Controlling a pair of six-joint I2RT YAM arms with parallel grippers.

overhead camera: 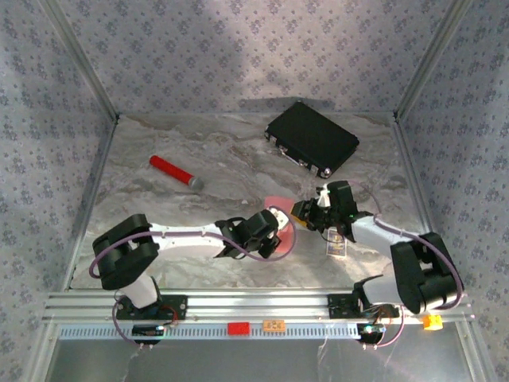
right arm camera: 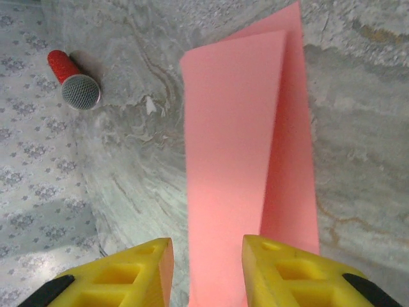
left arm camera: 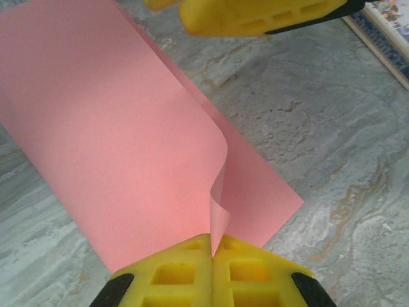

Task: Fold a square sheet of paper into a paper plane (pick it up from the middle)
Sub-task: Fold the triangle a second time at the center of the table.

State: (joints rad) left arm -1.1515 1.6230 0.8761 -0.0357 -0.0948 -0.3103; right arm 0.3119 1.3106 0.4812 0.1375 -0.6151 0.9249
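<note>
1 square sheet of paper (left arm camera: 128,160): salmon-pink. I see it on the table (overhead camera: 159,215), near the middle front, between the 2 grippers. It is folded over on itself, so 2 layers show. The upper layer does not lie flat; 1 edge of it curls upward.
Paper in the right wrist view: the upper layer is a little narrower than the lower one, and a strip of the lower layer shows along its right side.
Left gripper (left arm camera: 212,248): clenched on the square sheet of paper. Its 2 yellow fingertips meet, and the curled edge of the upper layer is pinched between them.
Right gripper (right arm camera: 208,256): released. I see a clear gap between its 2 yellow fingers, and the paper runs under this gap. I cannot tell if the fingers touch the paper.
Both grippers together: in the top view they face each other across the sheet, close together.
Printed card (overhead camera: 339,248): flat on the table just beside the right arm, apart from the paper.
Red cylinder (overhead camera: 175,172): on its side, with a grey mesh cap, well apart from the paper to the rear left.
Black case (overhead camera: 312,138): closed, at the rear right of the table, well apart from the paper.
</note>
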